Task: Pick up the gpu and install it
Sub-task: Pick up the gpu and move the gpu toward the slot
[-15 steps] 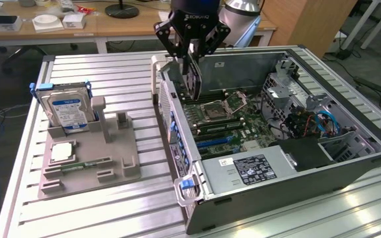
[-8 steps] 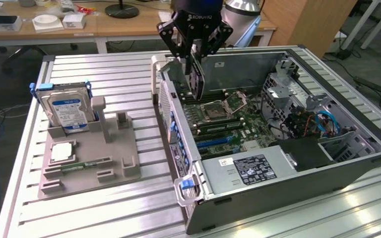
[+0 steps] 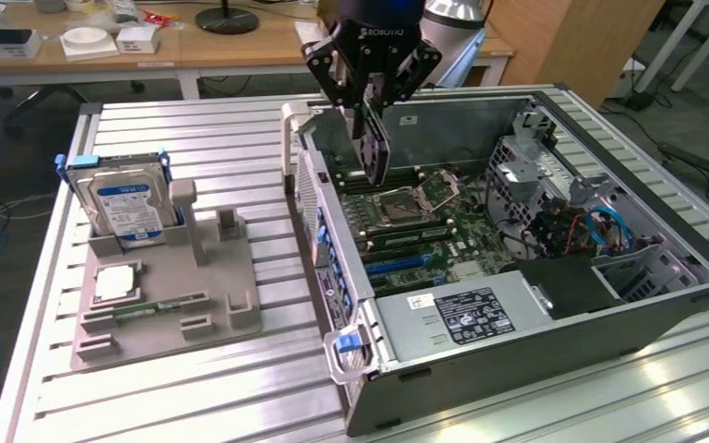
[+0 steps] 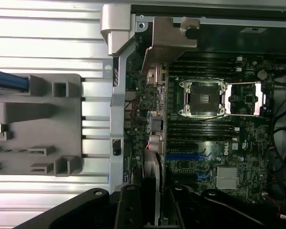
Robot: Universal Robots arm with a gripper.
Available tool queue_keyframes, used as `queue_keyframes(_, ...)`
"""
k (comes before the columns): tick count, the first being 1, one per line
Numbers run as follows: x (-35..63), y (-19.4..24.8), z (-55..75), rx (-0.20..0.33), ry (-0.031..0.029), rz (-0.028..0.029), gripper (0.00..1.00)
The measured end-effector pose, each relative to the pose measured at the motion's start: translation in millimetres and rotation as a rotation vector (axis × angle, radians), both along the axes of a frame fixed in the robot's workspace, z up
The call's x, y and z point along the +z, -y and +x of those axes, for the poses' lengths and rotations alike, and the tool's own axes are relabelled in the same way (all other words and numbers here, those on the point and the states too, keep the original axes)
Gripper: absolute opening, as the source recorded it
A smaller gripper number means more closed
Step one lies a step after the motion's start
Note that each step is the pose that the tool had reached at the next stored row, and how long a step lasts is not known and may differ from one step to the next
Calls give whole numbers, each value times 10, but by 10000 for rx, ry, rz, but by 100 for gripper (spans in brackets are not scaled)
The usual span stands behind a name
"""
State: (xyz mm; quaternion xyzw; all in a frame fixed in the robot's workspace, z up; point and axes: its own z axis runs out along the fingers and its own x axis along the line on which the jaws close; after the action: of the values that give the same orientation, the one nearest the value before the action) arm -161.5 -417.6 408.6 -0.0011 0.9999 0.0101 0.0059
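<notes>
The gpu point(image 3: 375, 152), a thin dark card, hangs on edge from my gripper point(image 3: 371, 111), which is shut on its upper part. It sits over the open computer case point(image 3: 650, 314), near the rear wall, with its lower edge still well above the motherboard point(image 3: 453, 226). In the wrist view the gpu point(image 4: 155, 124) appears edge-on between my fingers point(image 4: 128, 210), with its pale metal bracket point(image 4: 169, 38) at the far end beside the case's rear panel. Blue expansion slots point(image 4: 183, 156) lie on the board close beside the card.
A grey fixture point(image 3: 170, 295) on the slatted table at the exterior view's left holds a silver hard drive point(image 3: 126, 203) upright and a green memory stick point(image 3: 163, 305). Inside the case are the CPU socket point(image 3: 404, 203), power supply point(image 3: 465, 314) and cables point(image 3: 576, 231).
</notes>
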Motion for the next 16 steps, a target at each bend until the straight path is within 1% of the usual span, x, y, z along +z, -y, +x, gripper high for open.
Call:
queue_keyframes(6,-3,0,72,42,1,0,27)
queue_keyframes(16,-6,0,291,93,0,0,27)
